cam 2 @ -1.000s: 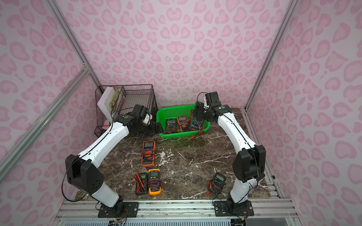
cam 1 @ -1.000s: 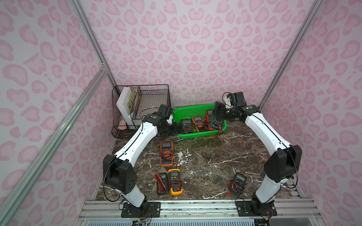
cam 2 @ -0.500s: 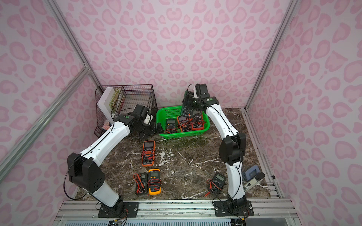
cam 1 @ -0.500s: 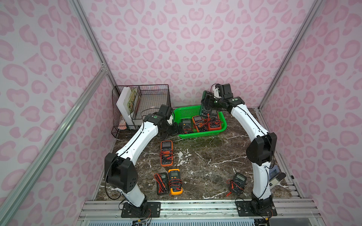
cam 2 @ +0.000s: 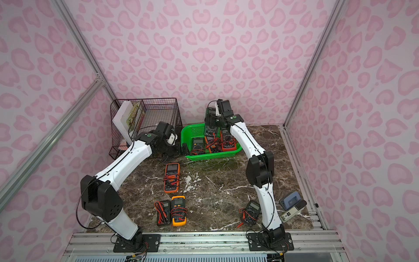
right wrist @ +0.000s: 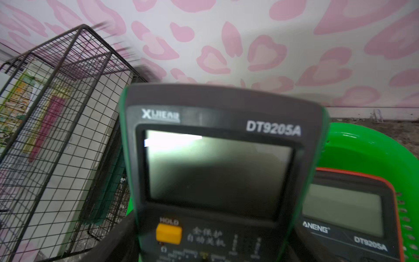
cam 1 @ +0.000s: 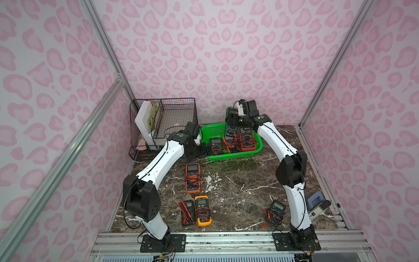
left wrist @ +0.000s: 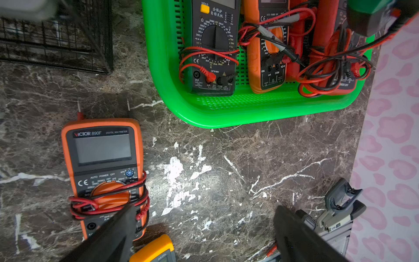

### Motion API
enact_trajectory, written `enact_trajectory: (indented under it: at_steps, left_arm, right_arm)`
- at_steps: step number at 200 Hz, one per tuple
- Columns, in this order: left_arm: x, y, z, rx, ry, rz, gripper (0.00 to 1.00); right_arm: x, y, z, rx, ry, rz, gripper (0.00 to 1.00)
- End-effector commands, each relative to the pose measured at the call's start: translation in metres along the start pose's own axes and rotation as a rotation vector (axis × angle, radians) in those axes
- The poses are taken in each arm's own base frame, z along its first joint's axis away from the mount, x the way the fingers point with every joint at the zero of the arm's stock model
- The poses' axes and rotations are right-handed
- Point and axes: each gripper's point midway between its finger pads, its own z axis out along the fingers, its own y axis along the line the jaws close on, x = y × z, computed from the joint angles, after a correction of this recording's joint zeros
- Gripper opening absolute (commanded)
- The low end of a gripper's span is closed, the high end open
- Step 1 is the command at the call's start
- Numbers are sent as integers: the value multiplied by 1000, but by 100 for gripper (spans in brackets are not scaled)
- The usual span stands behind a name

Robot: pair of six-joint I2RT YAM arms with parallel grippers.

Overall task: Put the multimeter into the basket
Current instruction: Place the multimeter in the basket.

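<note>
My right gripper (cam 1: pixel 238 123) is shut on a dark multimeter with green edges (cam 1: pixel 231 127), marked DT9205A in the right wrist view (right wrist: pixel 215 170). It holds the meter upright over the back of the green basket (cam 1: pixel 235 156), above the meters lying inside. My right gripper's dark fingers (right wrist: pixel 118 245) clamp the meter's sides near the middle. In both top views three multimeters lie in the basket (cam 2: pixel 213 156): dark (cam 1: pixel 215 145), orange (cam 1: pixel 229 143), red (cam 1: pixel 247 140). My left gripper (cam 1: pixel 199 150) hangs open and empty by the basket's front left corner (left wrist: pixel 226 118), its fingers (left wrist: pixel 118 233) spread wide.
On the marble lie an orange multimeter (cam 1: pixel 192 177), a yellow one (cam 1: pixel 202 211), a small black one (cam 1: pixel 187 212) and another black one (cam 1: pixel 274 212) near the right arm's base. A black wire rack (cam 1: pixel 172 120) stands left of the basket. A blue-grey device (cam 1: pixel 316 202) sits at the right edge.
My right arm has swung left from the basket's right end, carrying the green-edged multimeter over the basket's back. The left arm has not moved.
</note>
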Motion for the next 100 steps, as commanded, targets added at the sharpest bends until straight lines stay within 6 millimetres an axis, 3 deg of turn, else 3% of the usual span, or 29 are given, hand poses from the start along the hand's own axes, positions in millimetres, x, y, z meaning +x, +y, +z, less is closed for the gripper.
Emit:
enact_trajectory:
  at_steps: [1,100]
  left_arm:
    - [-1,0,-1,-1,0,-6,98]
    - [0,0,-1,6,-2,-16,99]
  right_arm:
    - [4,-4,5,34,4,-55,60]
    - [63,-28,34,140,175,-106,62]
